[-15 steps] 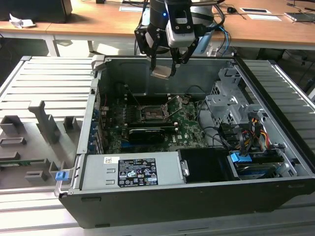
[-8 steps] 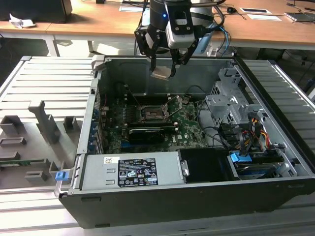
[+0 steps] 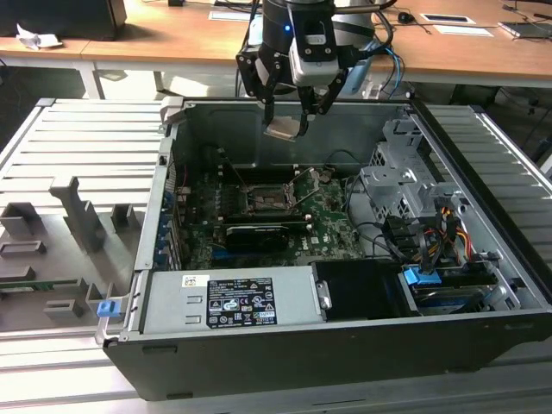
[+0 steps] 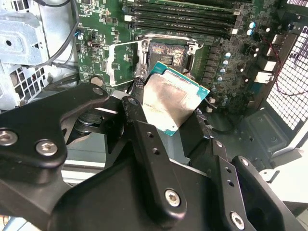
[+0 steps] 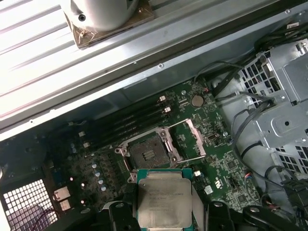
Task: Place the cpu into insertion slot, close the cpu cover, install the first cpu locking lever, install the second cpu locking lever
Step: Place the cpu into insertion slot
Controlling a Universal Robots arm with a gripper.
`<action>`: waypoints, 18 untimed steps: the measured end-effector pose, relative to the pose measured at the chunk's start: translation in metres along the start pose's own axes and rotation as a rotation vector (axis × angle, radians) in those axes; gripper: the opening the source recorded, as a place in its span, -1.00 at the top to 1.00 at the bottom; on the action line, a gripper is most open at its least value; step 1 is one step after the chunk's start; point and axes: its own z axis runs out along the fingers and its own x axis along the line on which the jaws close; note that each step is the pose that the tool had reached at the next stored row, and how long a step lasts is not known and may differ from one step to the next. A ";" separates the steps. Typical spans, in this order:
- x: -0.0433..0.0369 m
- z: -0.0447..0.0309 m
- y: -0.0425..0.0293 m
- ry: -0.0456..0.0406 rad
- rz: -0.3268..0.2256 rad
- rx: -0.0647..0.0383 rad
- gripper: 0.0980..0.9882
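Observation:
My gripper [image 3: 287, 119] hangs over the open computer case, shut on the cpu [image 3: 285, 129], a small square chip with a dull silver top. In both wrist views the cpu [image 4: 174, 102] [image 5: 164, 199] sits clamped between two black fingers [image 4: 138, 103], held in the air and apart from the board. Below it lies the insertion slot [image 3: 261, 200] [image 4: 168, 55] [image 5: 148, 153], a dark square recess that stands uncovered. The cpu cover [image 4: 109, 65] [image 5: 198, 138], a thin silver frame, is swung open to one side of the slot.
A grey power supply box [image 3: 233, 302] fills the case's near side, with a long black expansion card [image 3: 256, 235] just behind it. A metal drive cage [image 3: 397, 185] and cable bundles [image 3: 414, 241] stand at the exterior view's right. Memory slots [image 4: 183, 19] run beside the socket.

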 end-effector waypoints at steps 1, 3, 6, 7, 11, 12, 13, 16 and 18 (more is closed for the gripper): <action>0.0000 0.0001 0.0000 -0.0005 0.005 0.000 0.00; 0.0000 0.0003 0.0000 -0.0010 0.012 0.000 0.00; 0.0000 0.0008 -0.0001 -0.0022 0.025 -0.001 0.00; 0.0000 0.0009 -0.0001 -0.0023 0.027 -0.001 0.00; 0.0000 0.0019 -0.0001 -0.0026 0.030 -0.001 0.00; 0.0000 0.0024 -0.0002 -0.0027 0.030 -0.001 0.00; 0.0000 0.0027 -0.0002 -0.0026 0.031 -0.001 0.00; -0.0001 0.0043 -0.0004 -0.0027 0.031 -0.001 0.00; -0.0001 0.0051 -0.0004 -0.0030 0.031 0.000 0.00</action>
